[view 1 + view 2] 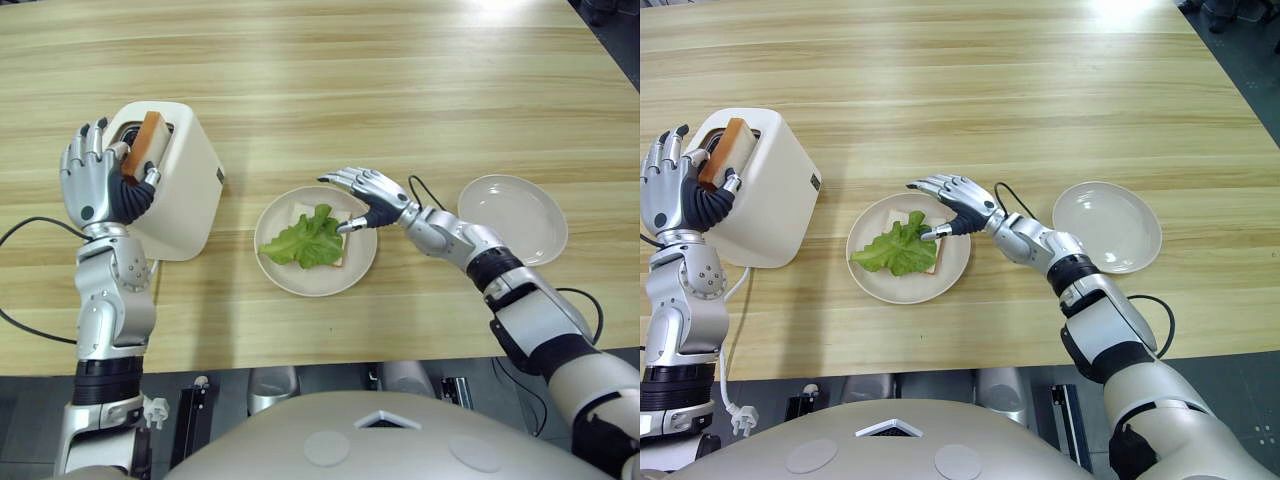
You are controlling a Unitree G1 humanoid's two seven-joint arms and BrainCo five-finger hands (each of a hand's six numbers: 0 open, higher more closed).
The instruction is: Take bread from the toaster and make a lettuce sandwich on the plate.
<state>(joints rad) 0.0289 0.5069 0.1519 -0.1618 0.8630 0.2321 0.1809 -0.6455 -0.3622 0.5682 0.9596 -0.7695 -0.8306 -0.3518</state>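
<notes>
1. The left hand (95,178) has its open fingers around the brown bread slice (147,143) sticking up from the white box toaster (190,190) on the wooden bench (350,90).
2. The right hand (372,195) is over the round cream plate (310,281), fingers spread wide, holding nothing.
3. A green lettuce leaf (308,242) lies on a pale bread slice (300,210) there, just beside those fingers.

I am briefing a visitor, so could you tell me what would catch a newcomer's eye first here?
The left hand is open around a bread slice standing in the white toaster at the left. At the centre, lettuce lies on another slice on a plate, with the right hand spread open at its right edge.
</notes>
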